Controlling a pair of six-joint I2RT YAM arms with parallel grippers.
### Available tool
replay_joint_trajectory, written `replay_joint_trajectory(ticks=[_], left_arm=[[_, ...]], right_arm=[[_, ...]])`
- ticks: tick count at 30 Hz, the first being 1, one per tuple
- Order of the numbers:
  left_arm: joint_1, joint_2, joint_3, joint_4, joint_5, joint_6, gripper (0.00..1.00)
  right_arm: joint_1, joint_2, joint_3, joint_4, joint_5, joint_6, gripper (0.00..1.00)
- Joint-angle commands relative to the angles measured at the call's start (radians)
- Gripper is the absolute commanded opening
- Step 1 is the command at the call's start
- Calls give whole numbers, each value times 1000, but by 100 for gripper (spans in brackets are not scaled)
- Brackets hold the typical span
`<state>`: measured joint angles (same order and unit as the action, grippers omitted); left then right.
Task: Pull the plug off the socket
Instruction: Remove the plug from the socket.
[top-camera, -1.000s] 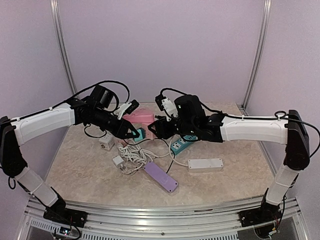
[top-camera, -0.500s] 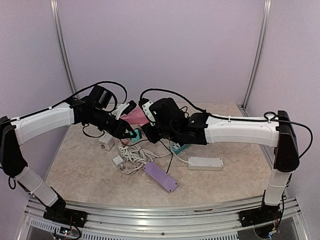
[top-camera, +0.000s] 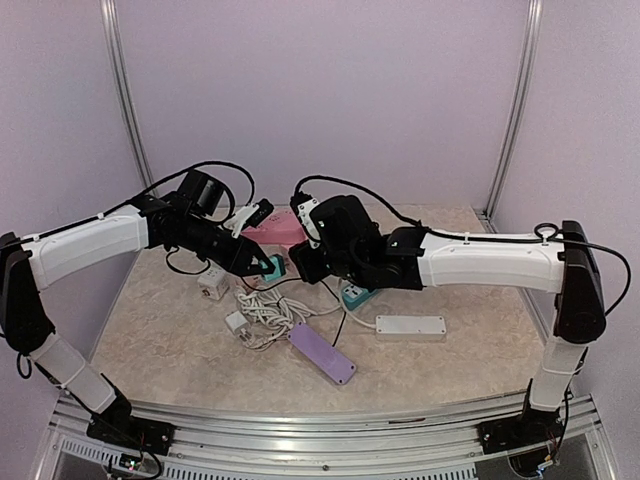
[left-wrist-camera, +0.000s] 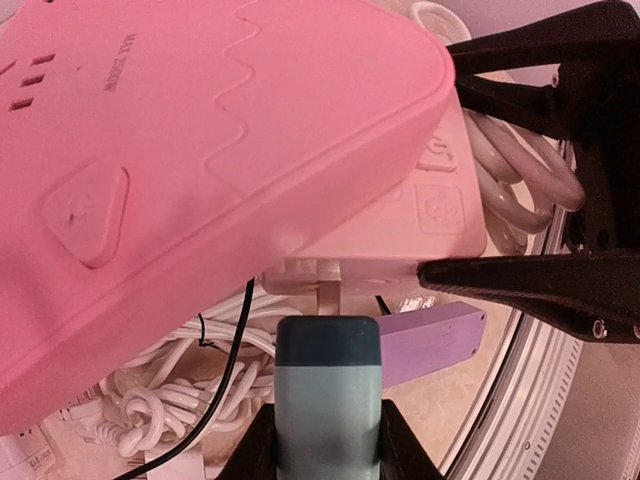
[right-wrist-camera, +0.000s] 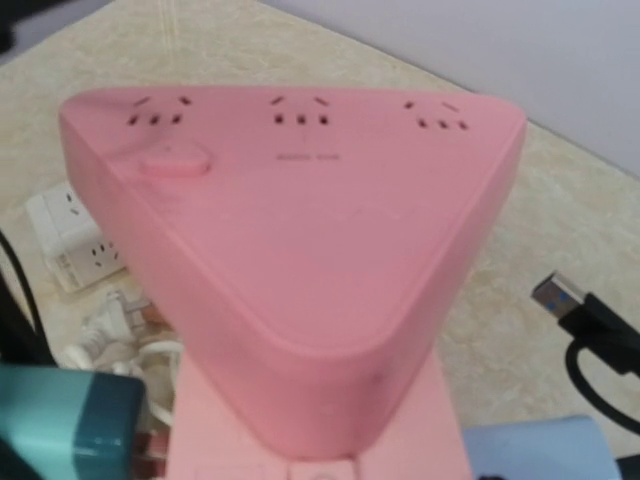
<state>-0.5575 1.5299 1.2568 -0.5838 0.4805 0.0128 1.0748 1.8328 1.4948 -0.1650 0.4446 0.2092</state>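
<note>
— While the purple strip (top-camera: 322, 353) and the white cords (top-camera: 262, 310) lie nearest the bases, where is the plug?
— Just behind them. The teal plug (left-wrist-camera: 328, 400) is clamped in the left gripper (left-wrist-camera: 328, 440), with a metal prong showing between it and the pink socket (left-wrist-camera: 200, 180).
— Is it out?
— I cannot tell.
— And the right gripper (left-wrist-camera: 434, 158)?
— Beyond, pinching the socket from both sides.

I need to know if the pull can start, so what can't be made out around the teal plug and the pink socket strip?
Plug pins: in the left wrist view a prong shows between the pink socket strip and the teal plug, but seating depth is unclear.
Right tool: in the top view its own wrist covers the fingers; grip unknown.
Strip's printed label: too blurred, right wrist view.
</note>
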Motion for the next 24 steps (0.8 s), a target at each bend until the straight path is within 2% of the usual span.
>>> replay_joint_trajectory(ticks=[1, 16, 24], left_arm=[[27, -30, 24, 44, -70, -33, 0], [44, -27, 13, 60, -78, -44, 0], [186, 37, 42, 116, 56, -144, 0]], right_arm=[[-41, -107, -29, 28, 22, 96, 0], [-68, -172, -91, 22, 118, 91, 0], [-118, -293, -195, 55, 118, 91, 0]])
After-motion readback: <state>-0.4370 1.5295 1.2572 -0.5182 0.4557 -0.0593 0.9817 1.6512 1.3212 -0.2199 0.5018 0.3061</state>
